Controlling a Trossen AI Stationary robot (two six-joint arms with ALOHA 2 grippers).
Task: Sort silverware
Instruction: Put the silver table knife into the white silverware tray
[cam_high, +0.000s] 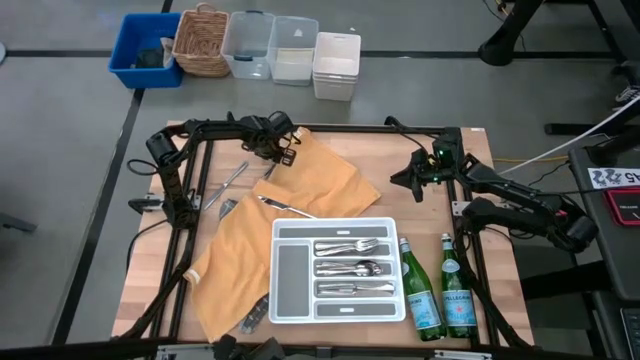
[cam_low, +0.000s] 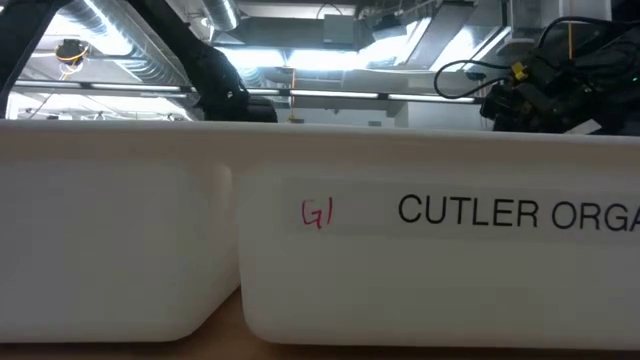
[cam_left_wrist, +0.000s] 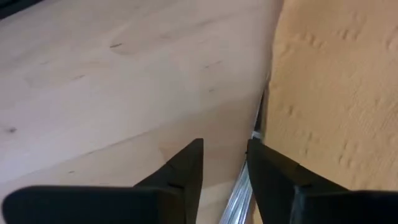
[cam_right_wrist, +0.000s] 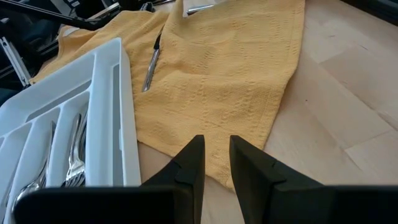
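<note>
Silverware lies in the white divided tray (cam_high: 285, 268), its forks and spoons (cam_high: 350, 268) in the middle slots. Loose pieces lie on the wood at the left (cam_high: 230, 185), on the yellow cloth (cam_high: 287, 208) and at the cloth's near edge (cam_high: 250, 316). My left gripper (cam_left_wrist: 225, 152) is open low over the table at the cloth's far edge (cam_high: 284, 150). Its fingers stand on either side of a silver piece (cam_left_wrist: 239, 193) that lies along the cloth's edge; whether they touch it, I cannot tell. My right gripper (cam_right_wrist: 215, 146) is narrowly open and empty over the bare wood right of the cloth.
Two green bottles (cam_high: 440, 300) lie right of the tray. The yellow cloth (cam_high: 300, 190) covers the table's middle. The tray's white wall (cam_low: 400, 260) fills the low view. Bins and a basket (cam_high: 240, 45) stand on the floor beyond the far edge.
</note>
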